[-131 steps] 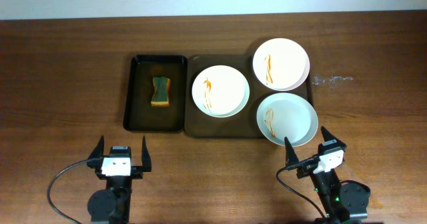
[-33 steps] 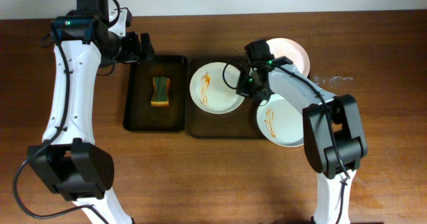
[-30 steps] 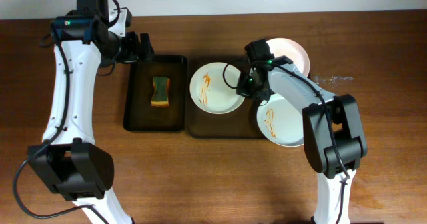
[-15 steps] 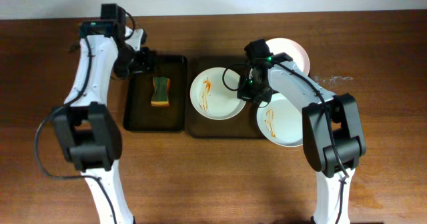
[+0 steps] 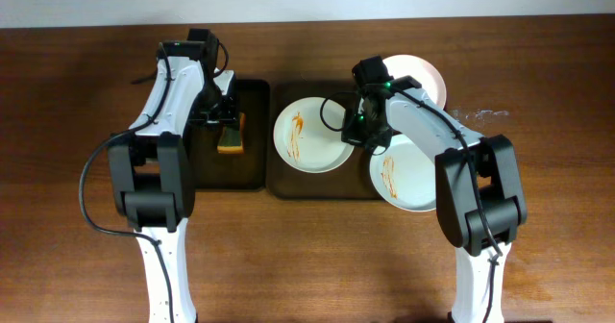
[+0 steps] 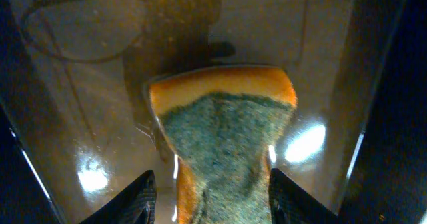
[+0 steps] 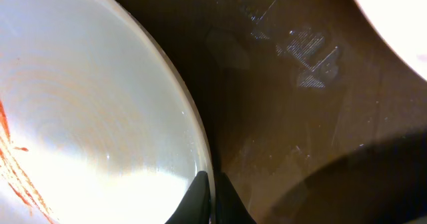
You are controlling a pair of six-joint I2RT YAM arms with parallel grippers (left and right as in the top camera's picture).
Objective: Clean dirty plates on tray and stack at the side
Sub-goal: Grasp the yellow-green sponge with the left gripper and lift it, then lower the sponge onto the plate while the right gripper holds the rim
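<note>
Three white plates with orange-red streaks lie on the brown tray [image 5: 322, 185]: one at the left [image 5: 306, 136], one at the back right [image 5: 423, 79], one at the front right [image 5: 415, 177]. My right gripper [image 5: 358, 129] [image 7: 212, 199] is shut on the left plate's [image 7: 87, 117] right rim, one finger inside and one outside. My left gripper [image 5: 228, 119] [image 6: 213, 201] straddles a green-topped orange sponge [image 5: 231, 140] [image 6: 223, 131]. Its jaws are open, with a narrow gap still showing at the left finger.
The sponge lies in a smaller black tray [image 5: 207, 164] to the left of the brown tray [image 7: 300, 117]. The back right plate's edge [image 7: 400, 11] is close to my right gripper. A pale smear [image 5: 478, 115] marks the wooden table to the right.
My left arm has swung right and down over the sponge, and its jaws have narrowed around it. My right gripper has moved down onto the left plate's rim and shut there.
</note>
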